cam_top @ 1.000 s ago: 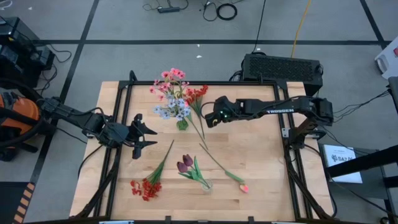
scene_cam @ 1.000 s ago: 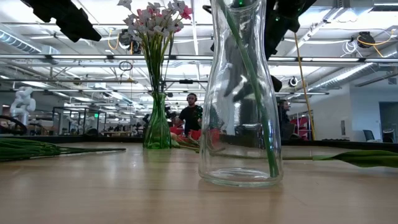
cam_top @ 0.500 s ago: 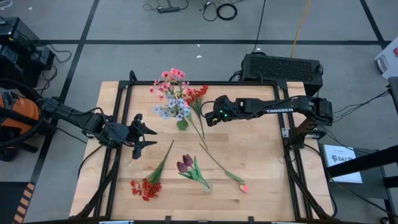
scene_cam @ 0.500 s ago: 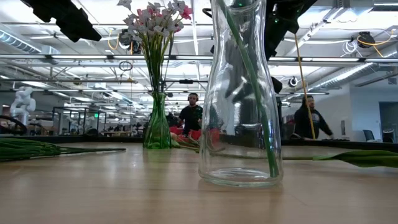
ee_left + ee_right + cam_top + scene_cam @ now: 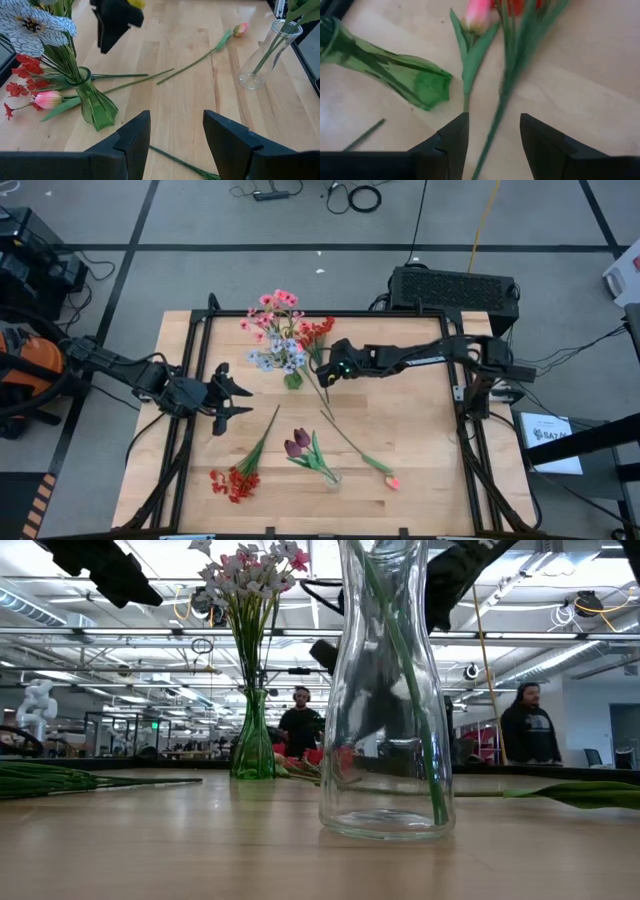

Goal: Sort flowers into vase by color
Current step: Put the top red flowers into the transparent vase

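Observation:
A green vase (image 5: 292,380) near the far edge holds pink and pale blue-lavender flowers (image 5: 278,330). Beside it a red cluster (image 5: 318,330) and a pink bud (image 5: 477,15) lie flat on the table. My right gripper (image 5: 325,372) hovers open over their stems (image 5: 502,95), one finger on either side (image 5: 492,137). A clear vase (image 5: 330,477) near the front holds maroon tulips (image 5: 298,443). Another red cluster (image 5: 235,483) and a second pink bud (image 5: 392,482) lie on the wood. My left gripper (image 5: 235,400) waits open at the table's left (image 5: 175,132).
The low view looks through the clear vase (image 5: 385,690) to the green vase (image 5: 253,740) behind it. A stem (image 5: 60,778) and a leaf (image 5: 580,793) lie flat on the table. People stand in the room beyond it. Bare wood (image 5: 410,420) lies on the table's right.
My right gripper has moved toward the table's left, closer to the green vase and over the stems lying beside it. The flowers and vases have stayed where they were.

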Action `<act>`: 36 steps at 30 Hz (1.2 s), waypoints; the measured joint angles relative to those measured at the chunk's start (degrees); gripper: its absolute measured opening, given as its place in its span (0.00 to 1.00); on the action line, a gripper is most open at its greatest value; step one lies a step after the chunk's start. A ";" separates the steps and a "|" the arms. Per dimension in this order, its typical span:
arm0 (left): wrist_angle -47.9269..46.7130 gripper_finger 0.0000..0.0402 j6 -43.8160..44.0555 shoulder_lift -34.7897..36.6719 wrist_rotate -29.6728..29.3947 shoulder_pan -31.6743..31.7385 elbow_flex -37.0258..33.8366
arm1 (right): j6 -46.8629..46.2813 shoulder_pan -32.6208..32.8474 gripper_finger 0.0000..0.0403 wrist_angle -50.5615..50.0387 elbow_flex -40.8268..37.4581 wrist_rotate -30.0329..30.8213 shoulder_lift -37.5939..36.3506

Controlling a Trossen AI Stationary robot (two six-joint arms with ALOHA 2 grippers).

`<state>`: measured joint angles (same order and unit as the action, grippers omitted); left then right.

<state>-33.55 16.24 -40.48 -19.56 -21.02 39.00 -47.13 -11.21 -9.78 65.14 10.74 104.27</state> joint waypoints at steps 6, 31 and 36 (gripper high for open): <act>-0.01 0.47 -0.02 -0.50 -0.03 -0.02 0.00 | 5.85 -1.83 0.43 2.94 1.29 0.28 5.21; 0.03 0.47 2.11 -0.78 -1.12 -0.01 -0.01 | 11.91 -4.65 0.03 -22.09 19.27 0.90 19.71; 0.03 0.47 2.93 -0.78 -1.12 -0.01 0.00 | 7.84 -3.28 0.02 -28.66 18.65 1.94 17.11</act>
<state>-33.52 19.17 -41.25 -20.69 -21.02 39.00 -39.29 -14.49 -38.43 83.80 12.68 121.38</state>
